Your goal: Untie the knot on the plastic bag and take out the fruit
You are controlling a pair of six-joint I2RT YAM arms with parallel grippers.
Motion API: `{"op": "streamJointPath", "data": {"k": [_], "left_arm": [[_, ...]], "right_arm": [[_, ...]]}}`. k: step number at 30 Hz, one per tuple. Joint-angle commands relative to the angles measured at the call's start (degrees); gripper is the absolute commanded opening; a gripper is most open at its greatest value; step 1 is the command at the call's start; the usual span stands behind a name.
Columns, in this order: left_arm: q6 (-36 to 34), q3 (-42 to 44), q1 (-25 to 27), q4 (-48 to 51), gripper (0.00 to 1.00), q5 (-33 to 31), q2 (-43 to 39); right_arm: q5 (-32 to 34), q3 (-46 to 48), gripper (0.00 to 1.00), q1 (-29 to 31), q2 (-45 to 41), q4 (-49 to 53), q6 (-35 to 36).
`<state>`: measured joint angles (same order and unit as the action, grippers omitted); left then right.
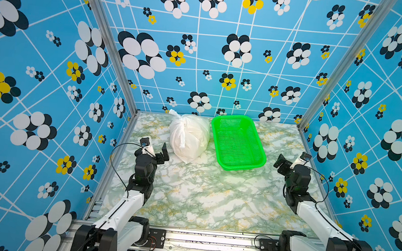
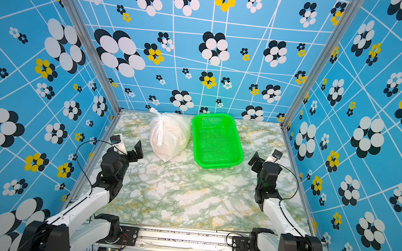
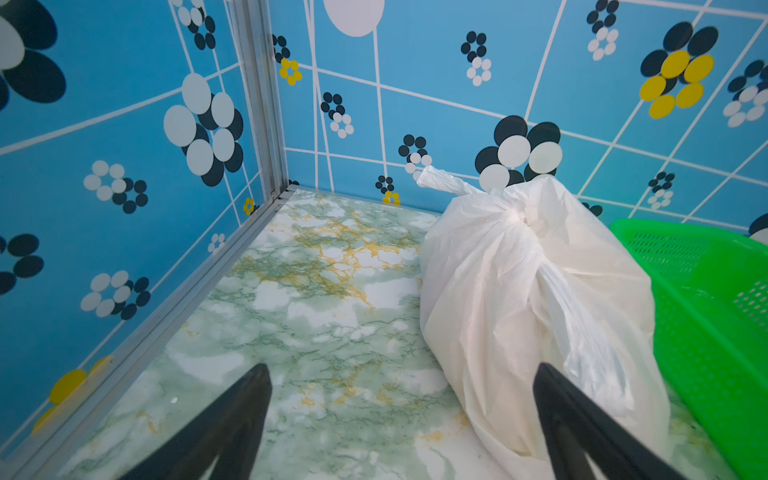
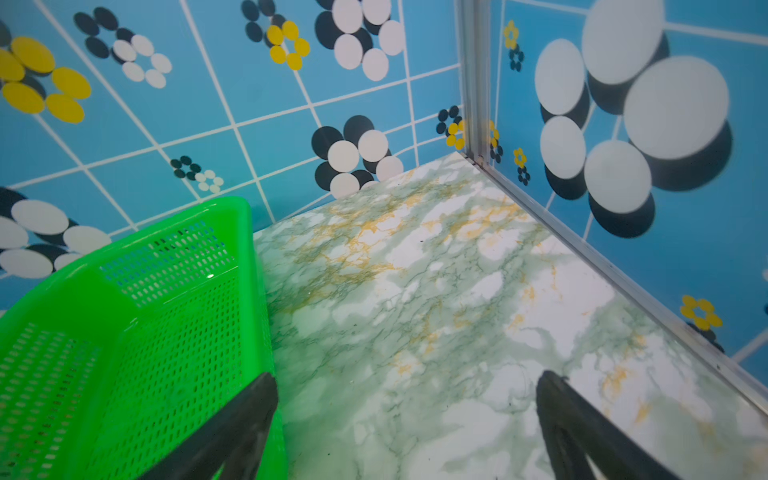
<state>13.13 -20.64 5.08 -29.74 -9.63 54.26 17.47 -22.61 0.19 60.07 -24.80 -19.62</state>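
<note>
The plastic bag (image 1: 189, 137) lies at the far side of the worktop (image 1: 201, 193), left of centre, just beside the green basket (image 1: 241, 168). I cannot tell whether the two touch. The knot (image 3: 527, 217) sits at the bag's upper far end. A short tail (image 3: 440, 180) sticks out towards the far left corner, and a long strip (image 3: 582, 332) drapes down the bag's near face. I cannot make out the fruit through the film.

Handling, as I judge it:
- The film is thin, soft and slippery. It will crumple and slide rather than resist.
- The contents look light and may roll, so the bag will shift if I pull from one side only.
- I would pinch a strip close to the knot with one end effector and pin the neck below the knot with the other.

The left end effector (image 3: 401, 374) hovers well above the worktop, just left of the bag's near end, jaws spread wide and holding nothing. The right end effector (image 4: 407, 378) hovers at the right side of the worktop, right of the basket and well apart from the bag, jaws likewise spread and empty. Both arms reach forward from the near edge.
</note>
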Motion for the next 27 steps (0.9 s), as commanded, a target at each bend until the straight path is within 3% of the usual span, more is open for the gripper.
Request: {"op": "streamJointPath", "data": {"k": [1,5,9,12,20,23,27], "left_arm": [[9.5,-2.9,0.4,16.3,0.99,5.1,-5.7],[15.8,-2.7,-1.2,20.5,0.99,1.8,-10.8],[15.1,-0.5,-3.0,13.3,0.99,11.4,-13.4],[17.6,2.6,-3.1,6.8,0.99,13.1,-13.2],[17.1,-0.1,-0.5,7.0,0.97,19.3,-6.8],[12.9,-0.6,5.9,4.1,0.95,16.3,-1.5],[5.4,-4.4,16.8,4.6,0.95,7.2,6.0]], "right_arm": [[4.0,-0.2,0.99,-0.1,-4.0,11.8,-9.9],[-14.2,3.1,0.99,-0.5,-11.8,4.1,-7.5],[-23.1,-4.7,0.99,4.8,-13.3,9.2,-4.1],[-23.1,-9.0,0.99,12.9,-12.5,14.3,-1.9],[-18.4,-13.6,0.99,34.8,-5.9,12.2,4.8],[-17.6,-16.7,0.99,38.7,-0.6,11.8,5.5],[-17.4,-19.5,0.99,40.6,4.6,11.4,6.8]]}}
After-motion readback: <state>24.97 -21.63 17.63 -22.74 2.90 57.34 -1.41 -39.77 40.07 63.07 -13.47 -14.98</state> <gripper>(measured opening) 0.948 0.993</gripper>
